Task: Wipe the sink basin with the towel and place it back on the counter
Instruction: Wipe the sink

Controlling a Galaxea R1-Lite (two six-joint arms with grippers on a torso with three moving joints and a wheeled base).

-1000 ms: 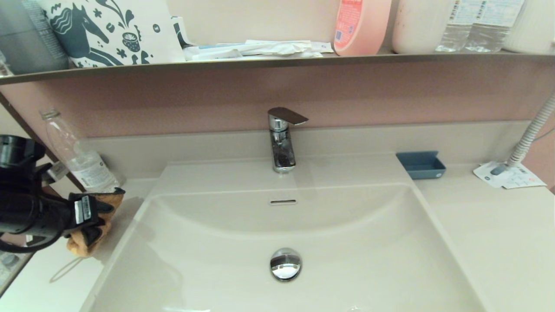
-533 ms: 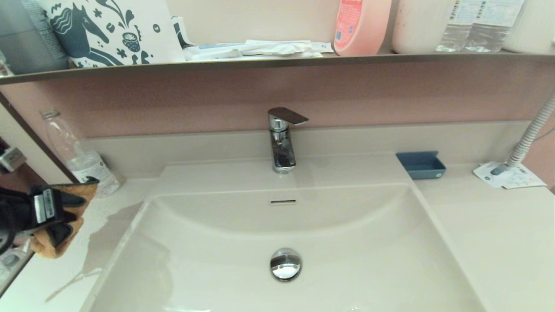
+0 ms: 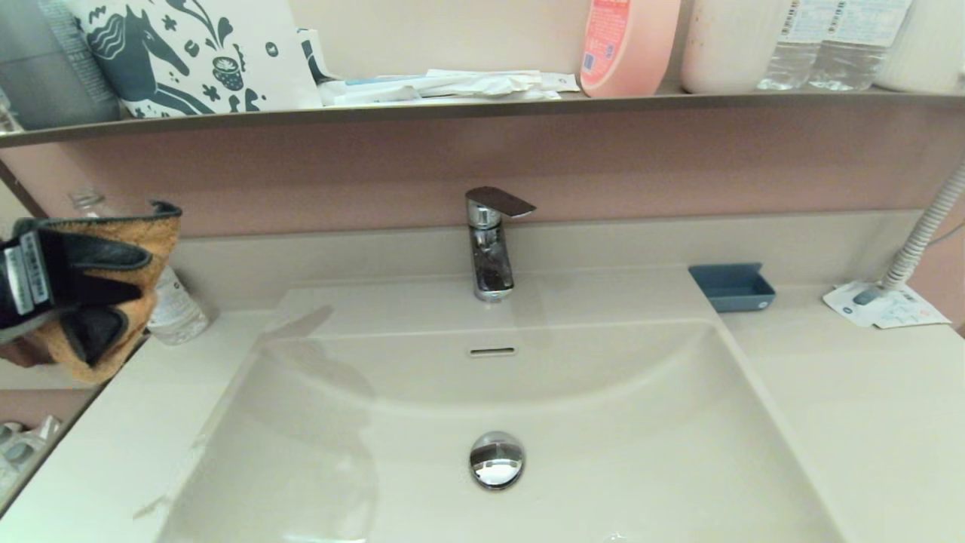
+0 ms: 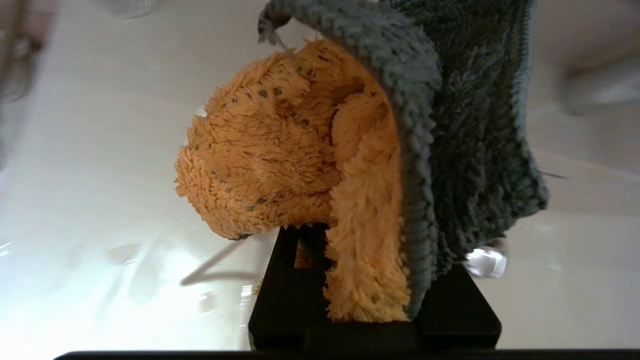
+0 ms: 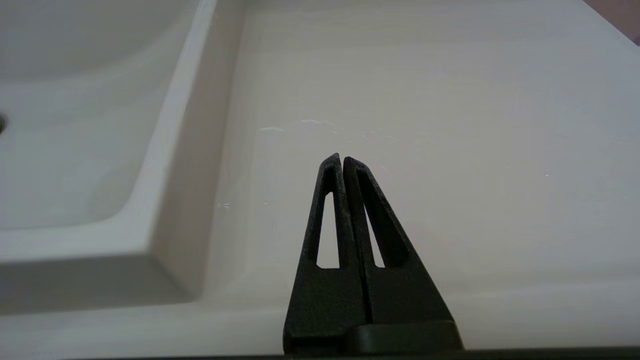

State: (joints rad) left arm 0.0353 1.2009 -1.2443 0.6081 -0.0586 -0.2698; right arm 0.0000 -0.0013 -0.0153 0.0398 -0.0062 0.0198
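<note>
The orange-yellow towel (image 3: 121, 256) with dark grey edging hangs bunched in my left gripper (image 3: 98, 294), which is shut on it, raised above the left counter (image 3: 98, 452) at the far left of the head view. In the left wrist view the towel (image 4: 280, 150) bulges out between the black fingers (image 4: 290, 290). The beige sink basin (image 3: 603, 422) lies in the middle, with its slot overflow (image 3: 491, 351) and chrome drain stopper (image 3: 497, 459); nothing is in it. My right gripper (image 5: 342, 159) is shut and empty over the right counter (image 5: 450, 125), out of the head view.
A chrome faucet (image 3: 490, 241) stands behind the basin. A clear bottle (image 3: 177, 309) stands at the back left, partly behind the towel. A blue dish (image 3: 731, 286), a printed paper (image 3: 886, 305) and a white hose (image 3: 927, 226) sit at the back right. A brown shelf (image 3: 482, 105) with bottles runs overhead.
My left gripper has lifted the towel up off the left counter and drawn it leftward; the towel now hangs well above the surface. The right gripper shows no change.
</note>
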